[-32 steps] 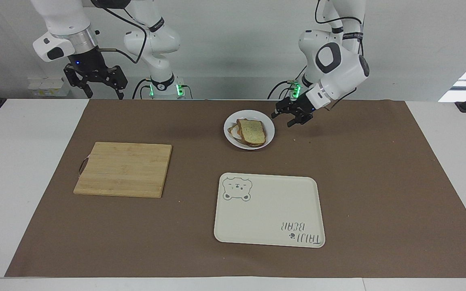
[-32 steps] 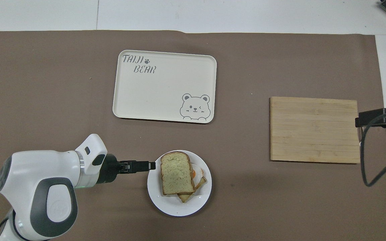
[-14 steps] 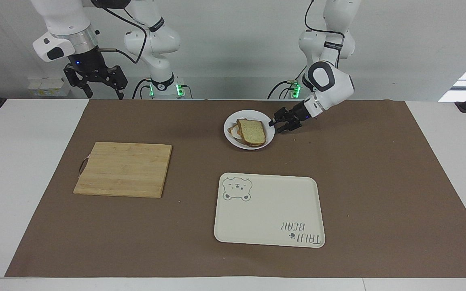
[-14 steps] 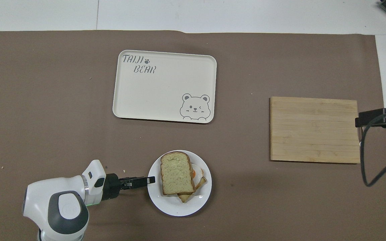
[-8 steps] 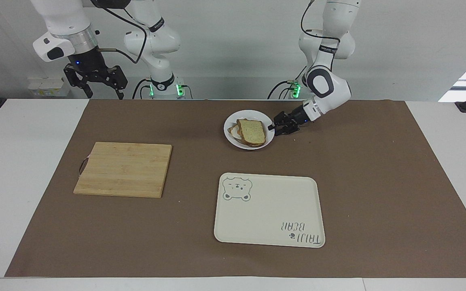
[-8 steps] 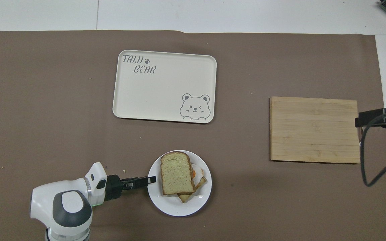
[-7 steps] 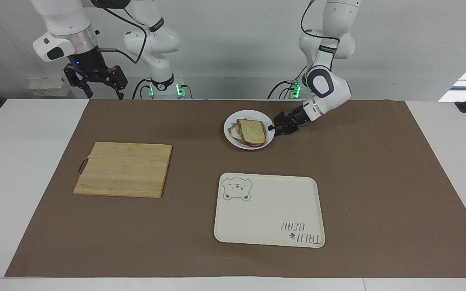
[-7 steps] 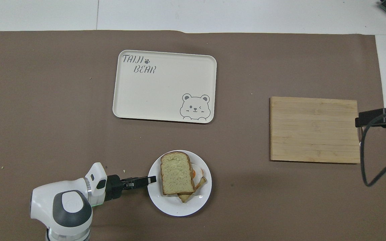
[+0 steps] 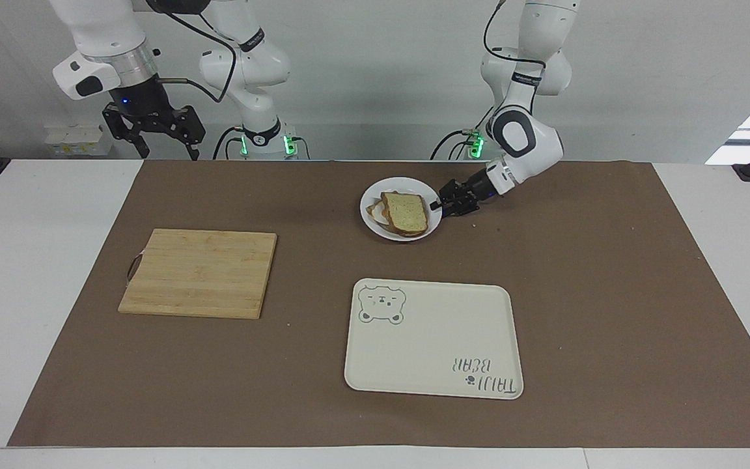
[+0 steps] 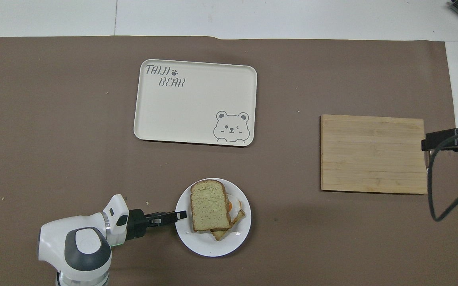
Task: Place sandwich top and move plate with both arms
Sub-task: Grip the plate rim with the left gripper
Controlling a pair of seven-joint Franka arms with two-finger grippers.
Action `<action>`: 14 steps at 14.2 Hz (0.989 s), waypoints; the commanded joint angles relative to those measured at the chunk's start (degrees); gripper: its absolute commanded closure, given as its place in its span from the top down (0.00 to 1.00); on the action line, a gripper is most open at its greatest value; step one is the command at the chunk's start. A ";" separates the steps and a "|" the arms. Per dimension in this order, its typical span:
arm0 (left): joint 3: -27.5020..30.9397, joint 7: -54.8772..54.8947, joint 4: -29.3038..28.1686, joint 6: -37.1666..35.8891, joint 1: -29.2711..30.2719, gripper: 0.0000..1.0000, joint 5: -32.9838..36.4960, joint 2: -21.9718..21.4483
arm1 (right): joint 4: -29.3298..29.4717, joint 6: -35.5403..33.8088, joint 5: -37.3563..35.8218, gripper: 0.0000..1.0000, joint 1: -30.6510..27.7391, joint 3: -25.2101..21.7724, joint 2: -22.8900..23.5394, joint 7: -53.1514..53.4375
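The sandwich top (image 9: 406, 212) lies on the slice with the fried egg, on the white plate (image 9: 407, 183), near the robots' edge of the brown mat. In the overhead view the sandwich top (image 10: 209, 206) covers most of the egg (image 10: 233, 205), and the plate (image 10: 213, 248) shows all round it. My left gripper (image 9: 439, 207) is low and slants down at the plate's rim toward the left arm's end, its tips (image 10: 182, 215) just over the rim. My right gripper (image 9: 153, 133) is open, empty and raised, and waits over the right arm's end of the table.
A cream bear tray (image 9: 433, 339) lies farther from the robots than the plate; it also shows in the overhead view (image 10: 195, 103). A wooden cutting board (image 9: 199, 272) lies toward the right arm's end and shows in the overhead view (image 10: 373, 154). Crumbs dot the mat.
My left gripper has come down and slid toward the plate until its tips reach over the rim. The sandwich, the plate and the right arm have not moved.
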 commanded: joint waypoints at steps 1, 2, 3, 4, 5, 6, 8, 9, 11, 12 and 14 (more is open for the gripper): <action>0.62 1.26 -1.76 0.53 -1.93 0.54 -2.19 -1.79 | 0.69 -0.73 0.27 1.00 -0.35 0.05 0.14 -1.40; 0.62 1.26 -1.76 0.44 -2.02 0.49 -2.27 -1.96 | 0.69 -0.73 0.35 1.00 -0.43 0.05 0.14 -1.40; 0.62 1.26 -1.76 0.53 -2.63 0.38 -2.36 -1.97 | 0.69 -0.73 0.27 1.00 -0.44 0.05 0.14 -1.40; 0.62 1.26 -1.76 0.61 -2.98 0.22 -2.36 -1.97 | 0.69 -0.73 0.27 1.00 -0.44 0.05 0.14 -1.40; 0.62 1.26 -1.76 0.53 -2.99 0.11 -2.36 -1.97 | 0.69 -0.73 0.35 1.00 -0.44 0.05 0.14 -1.40; 0.62 1.26 -1.85 0.53 -2.99 0.03 -2.36 -1.97 | 0.69 -0.73 0.27 1.00 -0.44 0.05 0.14 -1.40; 0.62 1.26 -1.76 0.44 -2.90 0.00 -2.36 -1.97 | 0.69 -0.73 0.27 1.00 -0.44 0.05 0.14 -1.40; 0.79 1.26 -1.76 0.35 -2.72 0.00 -2.36 -1.97 | 0.69 -0.73 0.27 1.00 -0.44 0.05 0.14 -1.40; 0.88 1.17 -1.50 0.00 -2.02 0.00 -2.36 -1.97 | 0.69 -0.73 0.35 1.00 -0.44 0.05 0.14 -1.40; 0.97 1.17 -1.24 -0.78 -0.63 0.00 -2.36 -1.97 | 0.69 -0.73 0.36 1.00 -0.44 0.05 0.14 -1.40; 1.06 1.35 -0.01 -4.55 3.59 0.00 -2.36 -1.97 | 0.69 -0.82 0.27 1.00 -0.44 0.05 0.14 -1.40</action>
